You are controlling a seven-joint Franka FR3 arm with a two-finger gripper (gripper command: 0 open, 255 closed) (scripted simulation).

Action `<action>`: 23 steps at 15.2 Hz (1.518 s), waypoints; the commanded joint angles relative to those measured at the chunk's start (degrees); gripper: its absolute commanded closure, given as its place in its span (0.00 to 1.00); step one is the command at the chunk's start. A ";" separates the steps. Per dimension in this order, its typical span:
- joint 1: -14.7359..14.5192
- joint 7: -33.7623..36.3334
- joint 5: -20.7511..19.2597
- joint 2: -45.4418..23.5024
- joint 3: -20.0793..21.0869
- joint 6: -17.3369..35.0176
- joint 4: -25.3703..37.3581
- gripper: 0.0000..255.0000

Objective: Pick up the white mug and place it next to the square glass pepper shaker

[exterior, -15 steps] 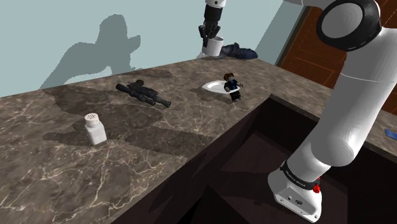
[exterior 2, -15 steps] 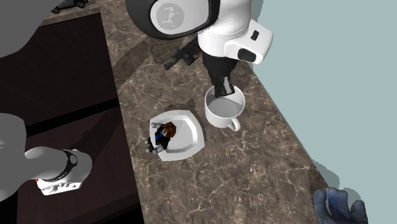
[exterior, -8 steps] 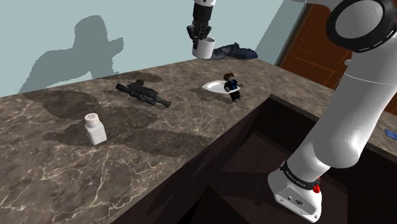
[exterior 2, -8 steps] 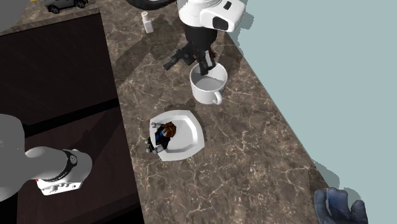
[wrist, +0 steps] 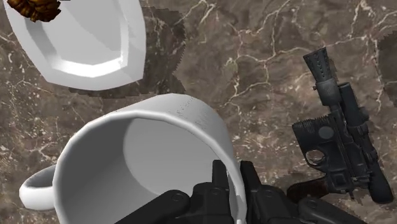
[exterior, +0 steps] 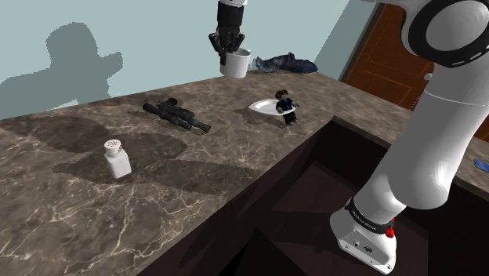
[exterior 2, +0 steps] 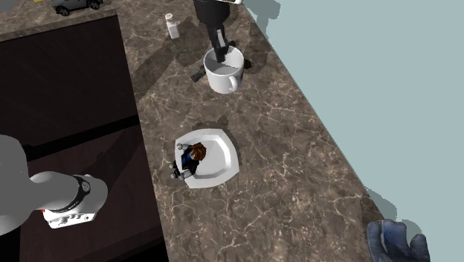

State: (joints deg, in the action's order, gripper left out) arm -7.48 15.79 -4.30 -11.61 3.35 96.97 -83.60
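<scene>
Jaws clenched on the white mug point(wrist: 146, 159), pinching its wall at the rim: one finger point(wrist: 219, 183) inside the cup, the other outside, gap no wider than the wall itself. Handle sticks out on the side away from the fingers. Mug looks empty, mouth facing the wrist camera

Progress: pickup looks done. Mug point(exterior: 236, 64) hangs well above the desk point(exterior: 78, 212), over its far part in the shoulder view, touching nothing but the jaws. In the second exterior view the mug point(exterior 2: 223, 74) overlaps the dark toy blaster point(exterior 2: 198, 75), between the white square plate point(exterior 2: 219, 160) and the pepper shaker point(exterior 2: 172, 26)

Left to do: carry across, lower, release. Shaker point(exterior: 117, 158), drawn white with a dotted cap, stands upright on the desk at the shoulder view's left, nearer the camera, well apart from the mug. Blaster point(exterior: 176, 116) lies on the desk between them. My call: about halfway, lifted and in transit, placing not yet begun. Bare brown marble shows beside the shaker, so a spot for the set-down looks available

Not involved: plate point(exterior: 262, 107) with a small toy figure point(exterior: 287, 106) on it at the shoulder view's right of the blaster, and a dark blue cloth point(exterior: 286, 63) at the far edge by the wall
</scene>
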 commanded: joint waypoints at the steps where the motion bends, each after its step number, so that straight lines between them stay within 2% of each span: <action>1: -1.82 2.99 -0.33 -0.32 1.13 -0.70 0.83 1.00; 7: -6.80 10.51 -1.49 -3.76 3.90 -2.68 5.67 1.00; 12: -11.37 16.51 -2.82 -8.54 5.85 -5.35 12.58 1.00; 17: -16.64 21.98 -4.56 -15.71 7.24 -9.63 23.48 1.00; 18: -17.84 22.97 -4.97 -17.59 7.41 -10.82 26.46 1.00; 19: -20.10 24.57 -5.79 -21.54 7.68 -13.44 32.87 1.00; 23: -19.41 24.95 -5.38 -19.31 7.70 -8.84 26.02 1.00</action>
State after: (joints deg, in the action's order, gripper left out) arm -26.81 40.49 -9.64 -30.74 11.04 87.34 -57.00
